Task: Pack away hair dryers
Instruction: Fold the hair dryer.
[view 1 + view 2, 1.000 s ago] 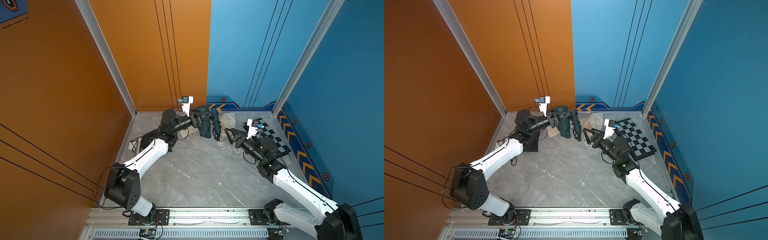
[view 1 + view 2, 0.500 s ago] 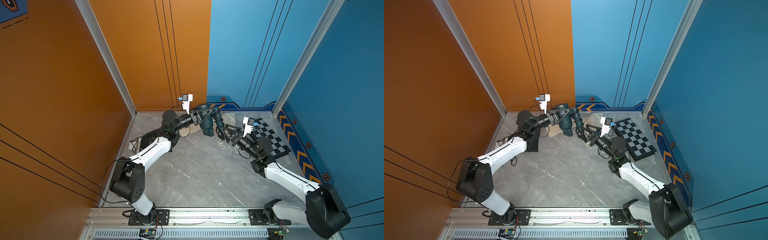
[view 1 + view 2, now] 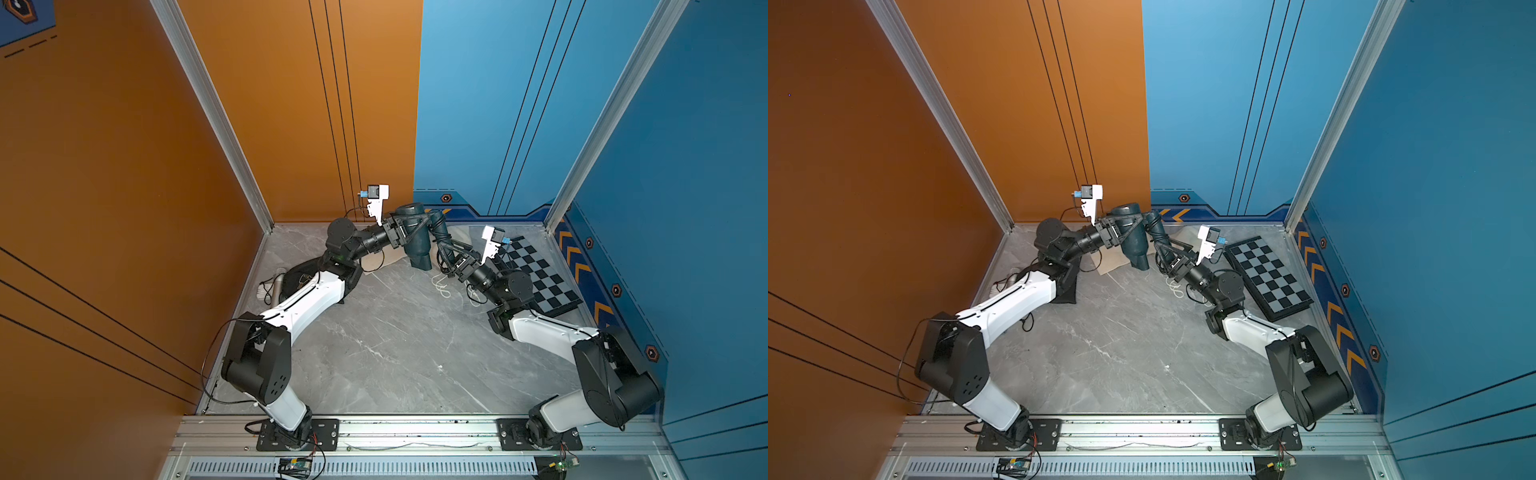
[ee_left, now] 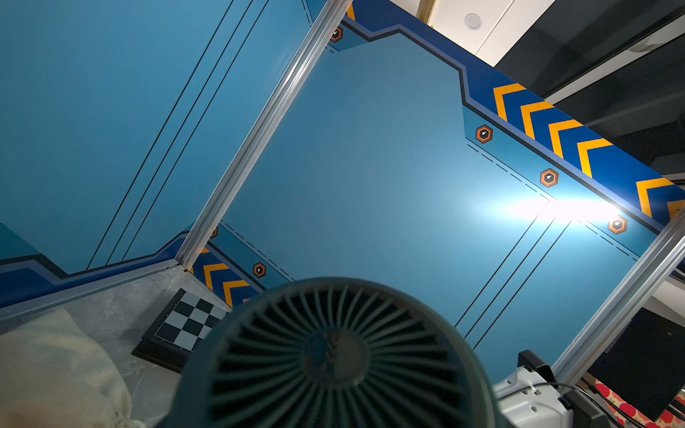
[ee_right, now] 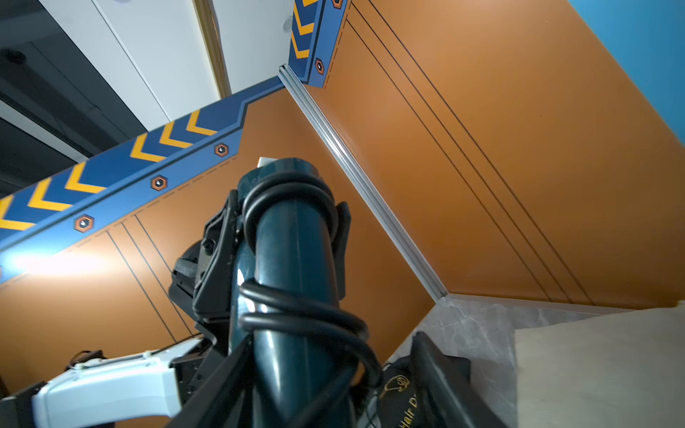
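A blackish-teal hair dryer (image 3: 417,243) (image 3: 1133,241) hangs above the back of the table, nozzle down. My left gripper (image 3: 409,230) (image 3: 1121,232) is shut on its barrel. The bottom middle of the left wrist view is filled by the dryer's rear grille (image 4: 333,355). Its slim handle (image 5: 293,259), wound with black cord (image 5: 304,315), points toward my right gripper (image 3: 446,253) (image 3: 1165,251) (image 5: 330,344). The right jaws straddle the handle: one finger (image 5: 226,370) lies against it, the other finger (image 5: 433,370) stands off with a gap.
A folded chessboard (image 3: 536,274) lies at the back right. Beige pouches lie under the dryer (image 3: 380,262) and behind my right gripper (image 3: 461,237). A black pouch (image 3: 303,278) and a silver rod (image 3: 277,286) sit under my left arm. White drawstrings (image 3: 440,286) trail on the table.
My right arm has reached left to the dryer, and its jaws have come around the handle and narrowed. My left gripper has raised and turned the dryer toward it.
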